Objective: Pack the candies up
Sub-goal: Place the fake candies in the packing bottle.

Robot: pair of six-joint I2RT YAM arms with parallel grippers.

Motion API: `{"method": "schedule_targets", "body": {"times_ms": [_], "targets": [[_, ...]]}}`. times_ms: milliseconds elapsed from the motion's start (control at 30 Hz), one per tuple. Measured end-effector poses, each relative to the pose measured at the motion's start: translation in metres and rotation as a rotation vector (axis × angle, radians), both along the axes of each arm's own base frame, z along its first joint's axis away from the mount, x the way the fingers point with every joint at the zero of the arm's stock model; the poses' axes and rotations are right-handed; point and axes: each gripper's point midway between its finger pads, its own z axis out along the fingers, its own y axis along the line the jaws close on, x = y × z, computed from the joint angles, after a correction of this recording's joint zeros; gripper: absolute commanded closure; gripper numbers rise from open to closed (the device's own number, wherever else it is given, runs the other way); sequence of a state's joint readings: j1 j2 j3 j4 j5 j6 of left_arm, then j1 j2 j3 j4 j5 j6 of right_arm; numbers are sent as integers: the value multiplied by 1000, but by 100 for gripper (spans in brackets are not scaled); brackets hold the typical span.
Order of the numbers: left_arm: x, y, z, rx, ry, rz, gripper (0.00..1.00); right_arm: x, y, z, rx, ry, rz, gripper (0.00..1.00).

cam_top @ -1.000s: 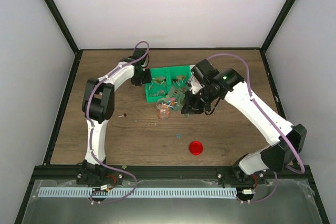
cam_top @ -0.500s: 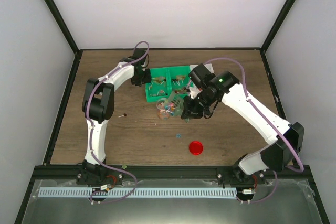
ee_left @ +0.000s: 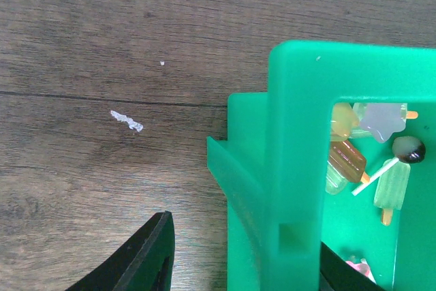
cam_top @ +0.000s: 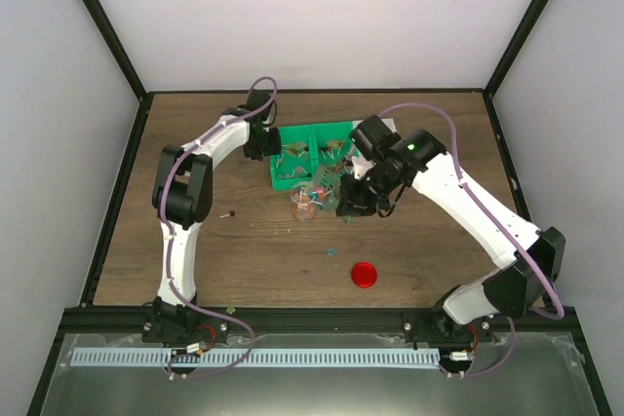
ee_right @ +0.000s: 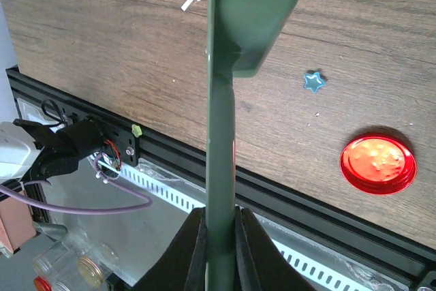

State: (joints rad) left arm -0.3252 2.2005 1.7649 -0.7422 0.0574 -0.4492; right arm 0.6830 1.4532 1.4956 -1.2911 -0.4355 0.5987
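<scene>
Packing partway, judged. Candies (ee_left: 361, 158) lie in the green tray (ee_left: 293, 100) near the tabletop's far edge; some appear to be in the clear jar (cam_top: 308, 202) beside it. Red lid (cam_top: 364, 273) is off. Right gripper (ee_right: 220, 226): jaws clamped on the green scoop (ee_right: 221, 134). Left gripper (ee_left: 248, 253): jaws part-open astride the tray wall, grip unclear.

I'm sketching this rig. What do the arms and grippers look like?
Both the left arm and right arm have white links, black joints and a loose purple cable. A green light glows on the right one. The left gripper and right gripper have black fingers.
</scene>
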Motion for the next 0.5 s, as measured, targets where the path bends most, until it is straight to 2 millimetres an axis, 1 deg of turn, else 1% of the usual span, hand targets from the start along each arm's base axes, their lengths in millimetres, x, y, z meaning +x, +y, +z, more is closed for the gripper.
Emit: {"method": "schedule_targets", "body": {"times_ms": [333, 500], "targets": [[-1, 0, -1, -3, 2, -1, 60, 0, 0, 4, 3, 6, -21, 99], [-2, -1, -4, -5, 7, -3, 60, -5, 4, 4, 6, 14, -8, 99]]}}
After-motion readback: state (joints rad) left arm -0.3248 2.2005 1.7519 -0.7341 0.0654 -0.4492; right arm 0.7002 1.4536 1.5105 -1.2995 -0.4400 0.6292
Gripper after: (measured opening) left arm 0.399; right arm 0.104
